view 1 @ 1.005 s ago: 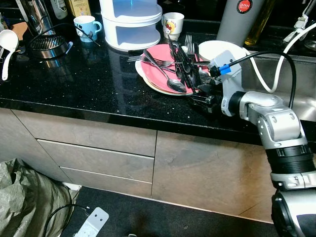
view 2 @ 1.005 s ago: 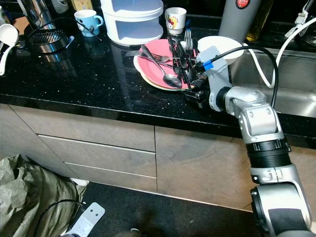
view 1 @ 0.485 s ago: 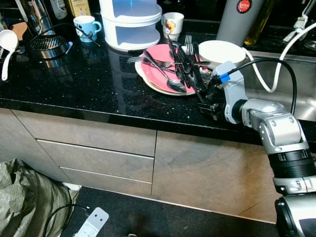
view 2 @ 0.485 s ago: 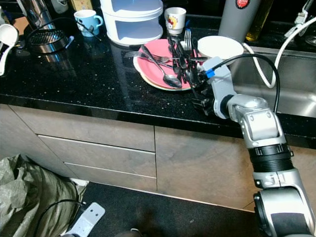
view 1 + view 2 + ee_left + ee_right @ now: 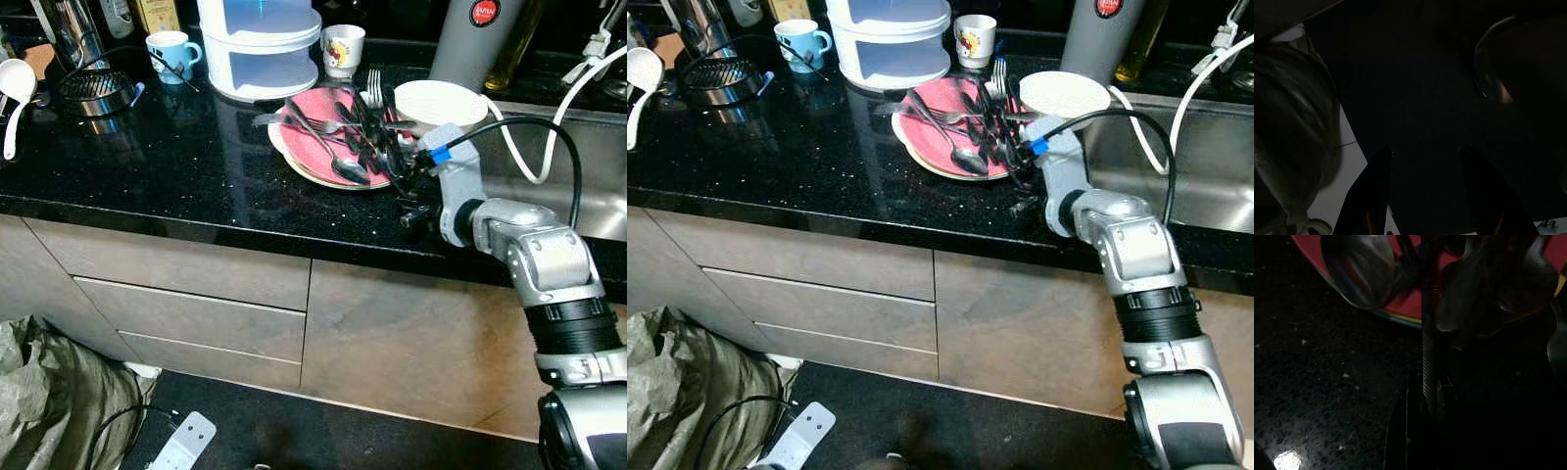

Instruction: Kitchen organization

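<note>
A pink plate on a cream plate sits on the black counter, with a spoon and forks on it. A bundle of dark cutlery slants across the plate's right side. My right gripper is at the plate's near right rim, shut on the lower ends of that cutlery. In the right wrist view a ribbed handle runs from the plate down between the fingers. A white bowl stands just behind the gripper. The left wrist view is dark; my left gripper hangs open above the floor.
A white stacked container, blue mug, printed cup and grey flask line the back. A round wire rack and white ladle are far left. The sink lies right. A green bag is on the floor.
My right wrist has shifted a little to the right and turned. The held cutlery bundle now leans lower over the pink plate.
</note>
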